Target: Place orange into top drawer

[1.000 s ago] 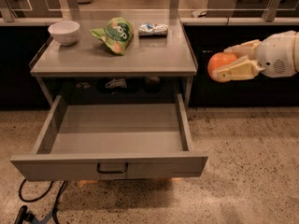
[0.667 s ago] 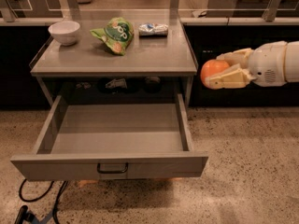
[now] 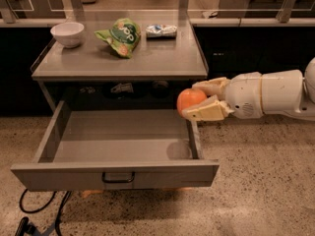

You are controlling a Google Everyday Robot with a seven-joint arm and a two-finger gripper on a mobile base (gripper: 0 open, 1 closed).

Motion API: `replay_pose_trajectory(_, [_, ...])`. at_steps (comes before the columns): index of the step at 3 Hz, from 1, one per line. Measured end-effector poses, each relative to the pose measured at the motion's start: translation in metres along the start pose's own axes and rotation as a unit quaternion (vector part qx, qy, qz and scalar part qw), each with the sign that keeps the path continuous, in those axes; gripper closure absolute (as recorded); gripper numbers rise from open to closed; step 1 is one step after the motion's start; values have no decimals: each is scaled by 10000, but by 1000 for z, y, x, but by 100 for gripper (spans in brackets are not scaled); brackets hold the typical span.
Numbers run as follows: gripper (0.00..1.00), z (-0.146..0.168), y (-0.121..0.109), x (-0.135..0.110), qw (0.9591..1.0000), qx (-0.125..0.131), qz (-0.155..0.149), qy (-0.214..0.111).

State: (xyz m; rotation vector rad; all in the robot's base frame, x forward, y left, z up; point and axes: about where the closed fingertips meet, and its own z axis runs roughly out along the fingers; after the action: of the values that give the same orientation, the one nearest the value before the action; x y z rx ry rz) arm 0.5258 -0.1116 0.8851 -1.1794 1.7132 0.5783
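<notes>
Your gripper [image 3: 193, 101] reaches in from the right on its white arm [image 3: 275, 93], and its two pale fingers [image 3: 205, 113] are closed around the orange [image 3: 189, 97], one finger above the fruit and one below it, both touching its skin. The gap between them is only as wide as the orange itself. You hold the orange in the air, just below the front right corner of the tabletop [image 3: 152, 60] and right over the right side wall of the top drawer [image 3: 59, 176], near that wall's back end. It touches neither the drawer nor the table. The drawer is pulled well out towards you, its grey floor bare, with a round shadow [image 3: 177, 150] lying in its front right corner. The small dark handle [image 3: 118, 177] sits at the middle of the front panel. Up on the tabletop, a white bowl [image 3: 67, 33] stands at the back left corner, a green snack bag [image 3: 120, 36] lies near the middle of the back edge, and a small white packet [image 3: 161, 30] lies just to the right of the bag. A dark cable [image 3: 29, 214] trails across the speckled floor [image 3: 261, 181] under the drawer's front left corner.
</notes>
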Motion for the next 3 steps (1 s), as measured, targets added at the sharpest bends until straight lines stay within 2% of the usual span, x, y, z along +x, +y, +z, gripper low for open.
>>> replay_pose_trajectory(2, [100,9,-5,6,10000,-32,59,-51])
replay_pose_trajectory(3, [100,65,-27,26,9997,-58,244,10])
